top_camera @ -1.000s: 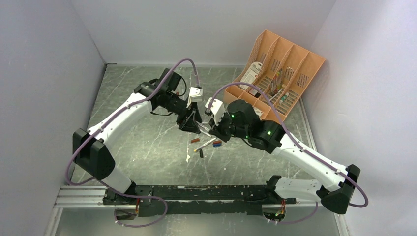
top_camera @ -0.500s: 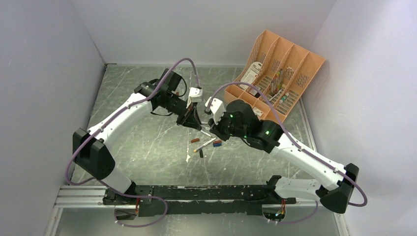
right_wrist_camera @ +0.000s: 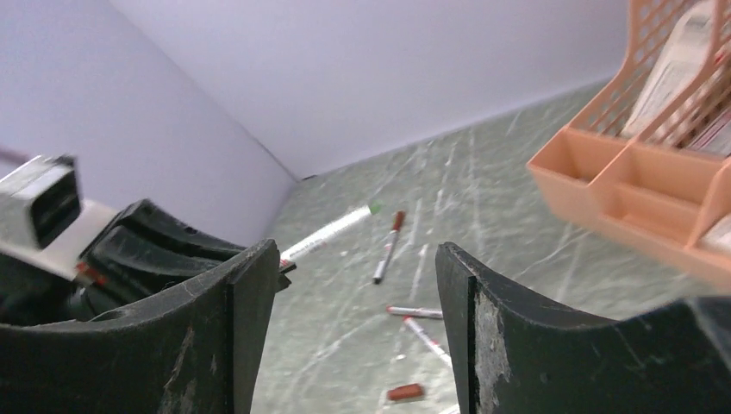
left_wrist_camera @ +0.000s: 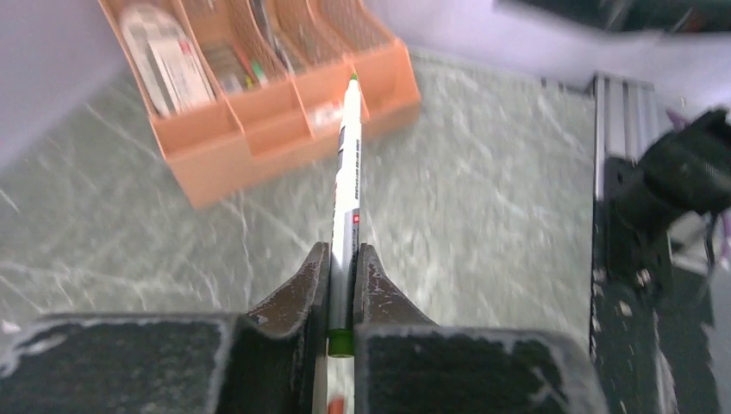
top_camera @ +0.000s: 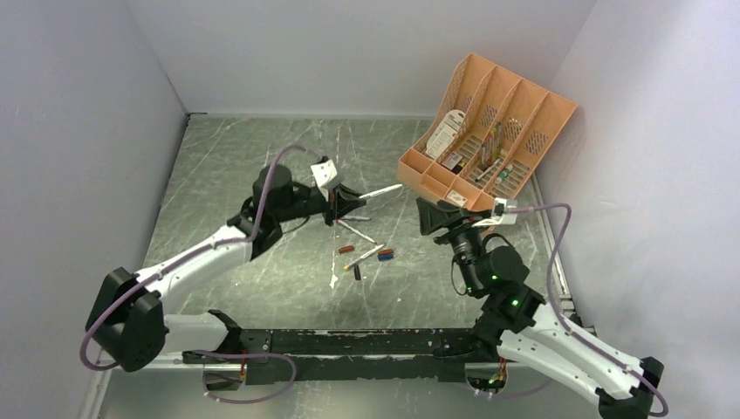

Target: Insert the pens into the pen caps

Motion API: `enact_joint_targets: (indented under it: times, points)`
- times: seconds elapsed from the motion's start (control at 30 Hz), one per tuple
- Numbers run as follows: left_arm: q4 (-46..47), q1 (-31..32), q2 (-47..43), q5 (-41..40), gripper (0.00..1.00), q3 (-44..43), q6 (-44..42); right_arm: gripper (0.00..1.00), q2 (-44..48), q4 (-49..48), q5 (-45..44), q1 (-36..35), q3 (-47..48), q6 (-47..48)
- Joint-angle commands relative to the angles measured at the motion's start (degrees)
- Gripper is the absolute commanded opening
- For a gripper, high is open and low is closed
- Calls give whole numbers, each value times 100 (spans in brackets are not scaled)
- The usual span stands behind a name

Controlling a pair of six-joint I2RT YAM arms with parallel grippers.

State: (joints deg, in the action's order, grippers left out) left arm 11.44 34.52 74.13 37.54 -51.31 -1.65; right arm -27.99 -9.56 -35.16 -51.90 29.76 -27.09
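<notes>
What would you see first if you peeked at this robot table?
The left pincer pinches a white pen that sticks out toward the big orange tray in the far right corner. The right pincer gapes open, empty. Loose pens and caps litter the middle of the table.

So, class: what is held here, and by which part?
The left gripper clamps a thin white green-tipped pen by the rear part of its barrel; the right gripper is open, empty.

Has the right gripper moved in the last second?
Yes: the right gripper pulled right, away from the loose pens, toward the orange organizer's near corner.
</notes>
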Motion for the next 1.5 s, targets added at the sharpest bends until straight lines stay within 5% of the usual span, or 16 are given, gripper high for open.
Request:
enact_joint_targets:
  times: [0.0, 0.2, 0.6, 0.83, 0.9, 0.97, 1.03, 1.13, 1.23, 1.37, 1.47]
  points:
    - [3745, 457, -410, -1614, 7, 839, 764, 68, -290, -1776, 34, 4, -478, -1582]
    - [4573, 1111, -477, -2331, 7, 1119, 455, 86, -1144, -2440, 1251, 18, 119, -1579]
    - [4689, 1374, -711, -2344, 7, 1277, 325, 76, -2366, -3181, 1803, 76, 970, -1476]
    - [4564, 1399, -959, -2134, 7, 1292, 296, 49, -2729, -3156, 2047, 236, 1216, -1564]
    - [4469, 1398, -980, -2183, 7, 1311, 229, 17, -2796, -3164, 2155, 315, 1225, -1615]
    - [4291, 1394, -998, -2245, 7, 1299, 161, 0, -2850, -3175, 2260, 376, 1225, -1641]
    - [3721, 1391, -1012, -2221, 14, 1107, 214, 0, -2904, -3122, 2363, 431, 1236, -1549]
    - [2565, 1357, -955, -1985, 42, 559, 407, 0, -3060, -2755, 2667, 477, 1421, -1153]
    - [2169, 1245, -825, -1449, 56, 233, 558, 0, -3237, -2160, 3050, 483, 1785, -602]
    - [1872, 1129, -635, -1274, 55, -39, 673, 0, -3274, -2020, 3541, 484, 1941, -251]
    - [1872, 1002, -534, -1317, 38, -98, 858, 0, -3248, -1837, 3762, 487, 2016, -59]
